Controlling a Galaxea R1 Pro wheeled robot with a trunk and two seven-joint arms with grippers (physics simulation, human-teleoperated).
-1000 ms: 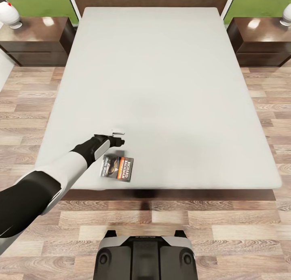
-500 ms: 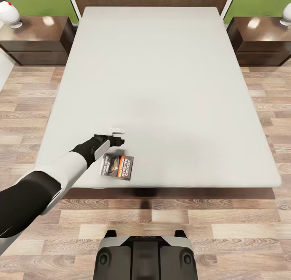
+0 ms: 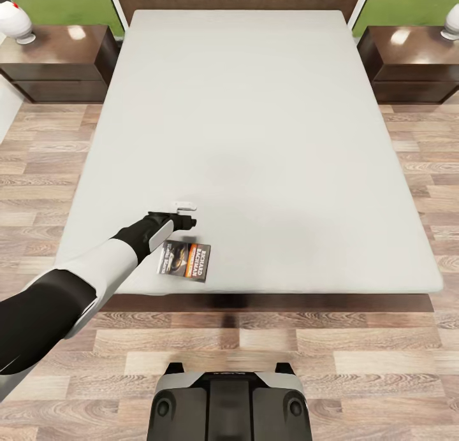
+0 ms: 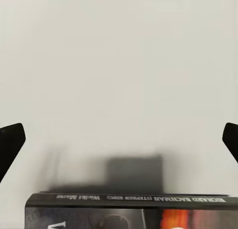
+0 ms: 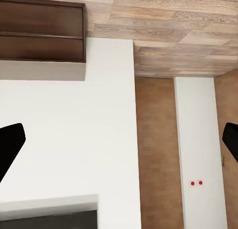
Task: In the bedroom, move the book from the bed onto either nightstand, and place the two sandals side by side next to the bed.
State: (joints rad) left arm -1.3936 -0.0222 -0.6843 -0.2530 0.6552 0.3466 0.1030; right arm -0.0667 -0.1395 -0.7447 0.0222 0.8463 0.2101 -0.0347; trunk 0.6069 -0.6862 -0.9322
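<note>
Progress looks slight: the book (image 3: pixel 185 261) lies flat on the grey mattress of the bed (image 3: pixel 268 129), close to the foot edge on the robot's left, so moving it to a nightstand is not yet done, and the sandal step, by my reading, is all left to do. Either nightstand (image 3: pixel 60 62) would serve; the other nightstand (image 3: pixel 411 62) stands at the far right of the headboard, both well apart from the book. From the head view, the left gripper (image 3: pixel 185 213) hovers over the mattress just beyond the book, holding nothing. Its wrist camera adds what the head cannot: the two dark fingertips (image 4: pixel 11 142) stand wide apart at the frame's sides with bare mattress between them, and the book's spine (image 4: pixel 131 199) sits just at the near edge, not yet between the jaws. On the right wrist camera, the right gripper (image 5: pixel 119 144) also shows its tips spread wide and empty, looking at wood-plank floor (image 5: pixel 178 35) and a dark drawer front (image 5: pixel 42 35).
</note>
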